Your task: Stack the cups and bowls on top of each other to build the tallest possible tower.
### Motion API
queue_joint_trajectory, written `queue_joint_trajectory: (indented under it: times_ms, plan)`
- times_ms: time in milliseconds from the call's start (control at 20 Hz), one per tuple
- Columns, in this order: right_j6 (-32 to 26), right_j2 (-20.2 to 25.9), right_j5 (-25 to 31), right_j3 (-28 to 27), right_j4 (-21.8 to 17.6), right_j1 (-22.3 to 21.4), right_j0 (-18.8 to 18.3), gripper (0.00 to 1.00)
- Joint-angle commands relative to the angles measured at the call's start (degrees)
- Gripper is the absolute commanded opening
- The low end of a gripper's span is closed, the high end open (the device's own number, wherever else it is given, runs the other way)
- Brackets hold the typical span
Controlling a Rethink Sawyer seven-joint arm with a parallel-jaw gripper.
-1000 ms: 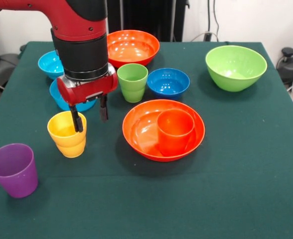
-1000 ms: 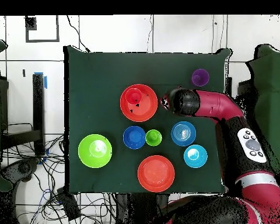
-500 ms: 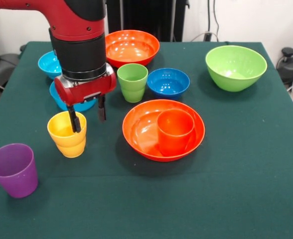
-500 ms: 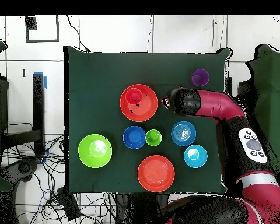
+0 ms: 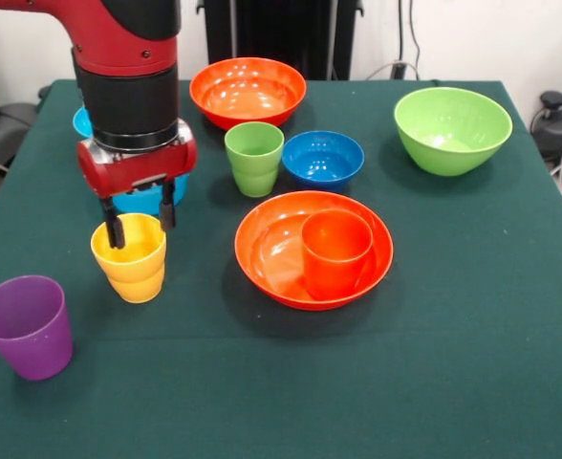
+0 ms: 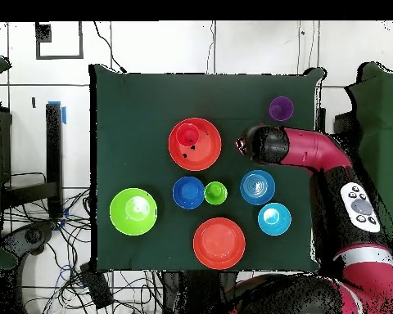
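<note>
Seemingly, the open end effector was held over the yellow cup, which stood upright on the surface beside the purple cup; both fingers should be lowered astride its rim before closing.

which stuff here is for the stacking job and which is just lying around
For the job:
- yellow cup, under the open pincer
- purple cup
- green cup
- orange cup, inside the near orange bowl
- far orange bowl
- lime bowl
- dark blue bowl
- two light blue bowls

Lying about:
- cables on the floor beside the table
</note>
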Motion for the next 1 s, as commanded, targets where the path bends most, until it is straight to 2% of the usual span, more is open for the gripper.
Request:
queue_joint_trajectory:
  times_ms: [50,600,1000]
  plan:
    - [3.46,-3.01,3.79,-1.56,-3.5,0.95,2.26,1.0]
    - [3.43,-3.51,1.42,2.06,-2.35,0.12,2.25,1.0]
    - [1.19,-0.54,1.15,4.74,-0.67,-0.15,0.34,1.0]
